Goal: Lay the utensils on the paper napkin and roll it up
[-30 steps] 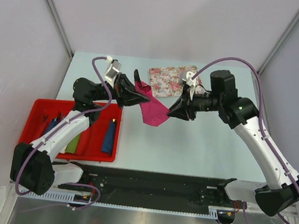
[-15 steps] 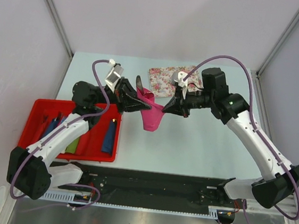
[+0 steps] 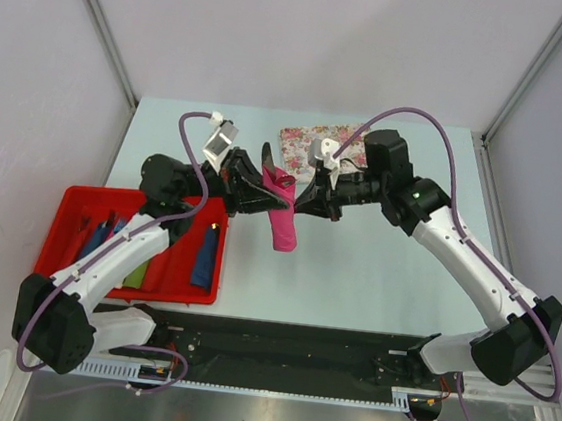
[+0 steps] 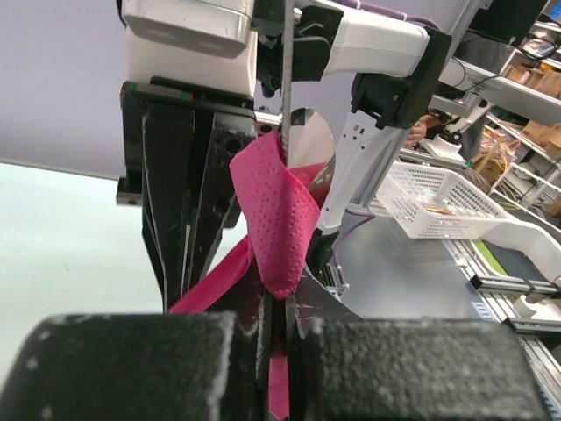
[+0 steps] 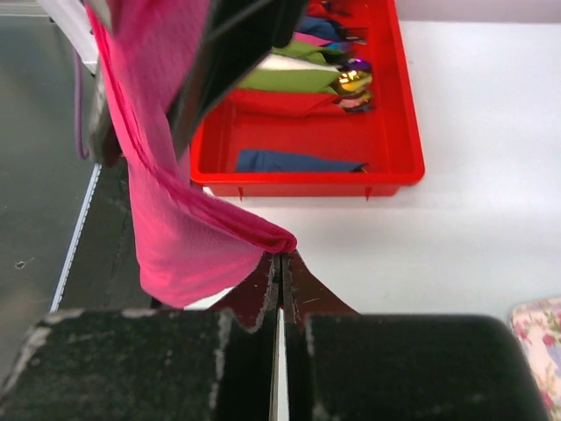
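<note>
The paper napkin (image 3: 282,216) is magenta-pink and hangs in the air over the middle of the table, folded into a narrow drooping shape. My left gripper (image 3: 278,200) is shut on one part of it; in the left wrist view the napkin (image 4: 280,219) bulges out just past the closed fingertips of the left gripper (image 4: 282,303). My right gripper (image 3: 303,202) faces it from the right. It is shut on a folded corner of the napkin (image 5: 175,219), pinched at the tips of the right gripper (image 5: 280,256). The two grippers almost touch. The utensils in the red tray show their metal ends in the right wrist view.
A red tray (image 3: 72,194) stands at the left front with a blue roll (image 3: 206,253) and a green roll (image 3: 137,274) inside. A floral mat (image 3: 313,149) lies at the back, partly under my right wrist. Grey walls close in both sides.
My right arm has swung left towards the left gripper and its jaws have shut on the napkin. The napkin has gone from a wide hanging sheet to a narrow fold.
</note>
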Motion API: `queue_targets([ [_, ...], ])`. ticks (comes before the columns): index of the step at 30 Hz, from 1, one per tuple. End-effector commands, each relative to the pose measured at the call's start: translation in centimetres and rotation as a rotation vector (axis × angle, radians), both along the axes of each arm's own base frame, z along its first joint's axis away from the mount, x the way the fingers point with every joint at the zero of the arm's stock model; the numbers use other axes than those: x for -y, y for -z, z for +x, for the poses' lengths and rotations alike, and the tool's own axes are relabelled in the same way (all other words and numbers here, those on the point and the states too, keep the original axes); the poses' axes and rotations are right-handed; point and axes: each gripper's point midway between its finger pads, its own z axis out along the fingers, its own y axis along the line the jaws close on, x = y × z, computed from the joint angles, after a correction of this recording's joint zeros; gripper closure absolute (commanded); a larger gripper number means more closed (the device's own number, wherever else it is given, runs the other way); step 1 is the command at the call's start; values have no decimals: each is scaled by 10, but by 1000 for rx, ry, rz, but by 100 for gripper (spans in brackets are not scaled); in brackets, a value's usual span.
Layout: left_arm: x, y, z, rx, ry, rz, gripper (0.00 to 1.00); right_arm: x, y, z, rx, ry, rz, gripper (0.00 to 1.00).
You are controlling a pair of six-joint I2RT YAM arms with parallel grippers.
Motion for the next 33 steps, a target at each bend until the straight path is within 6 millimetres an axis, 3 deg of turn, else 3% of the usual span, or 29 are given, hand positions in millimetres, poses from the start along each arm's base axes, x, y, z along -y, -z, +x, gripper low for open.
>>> queue_targets([
  [1,3,-16,-20,46,42,-41,100,-12,-15,4,97,3,73,100],
  [8,3,-11,-17,21,27,-29,100,-14,-10,2,98,13,68,100],
  [15,-8,3,5,-18,-62,-7,100,31,-28,11,135,136,52,100],
  [21,-13,26,13,-40,-101,50,100,52,-45,8,165,207,54,100],
  [26,-11,31,16,-56,-97,66,100,53,-30,9,135,216,26,100],
  [33,-14,13,4,-42,-53,14,100,56,8,27,46,232,-13,100],
])
